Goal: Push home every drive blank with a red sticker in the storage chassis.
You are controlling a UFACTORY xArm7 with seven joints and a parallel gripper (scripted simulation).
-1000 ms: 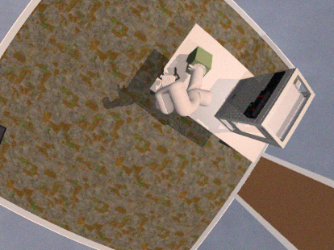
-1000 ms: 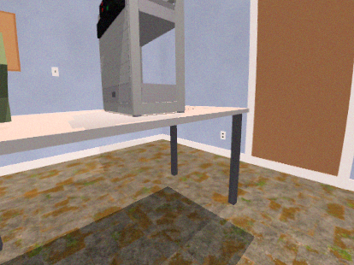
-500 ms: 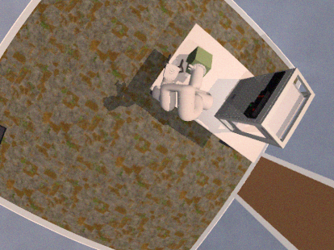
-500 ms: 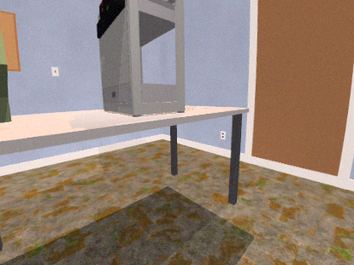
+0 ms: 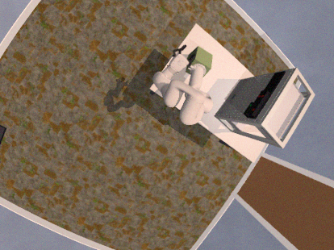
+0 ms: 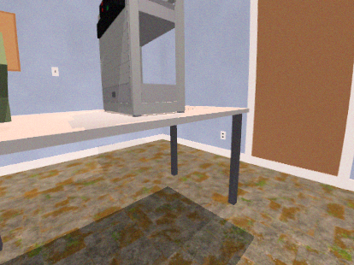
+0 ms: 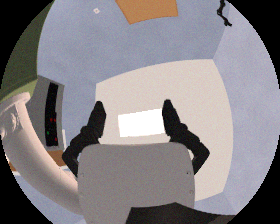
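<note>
The grey rack (image 5: pixel 266 103) stands on the white table (image 5: pixel 226 83), at its right end. The black chassis front (image 5: pixel 261 96) sits high in the rack and faces the arm. In the exterior view the chassis front (image 6: pixel 111 8) shows small red and green stickers; the blanks are too small to tell apart. My gripper (image 5: pixel 178 51) is open and empty, at the far side of the arm's base, well away from the rack. In the wrist view the fingers point at the wall and ceiling. The chassis front (image 7: pixel 53 120) shows as a narrow strip at the left.
A green box (image 5: pixel 200 59) stands on the table beside the arm's base, close to the gripper; it also shows at the left edge of the exterior view (image 6: pixel 3 79). A brown door (image 6: pixel 301 71) is on the wall to the right of the table.
</note>
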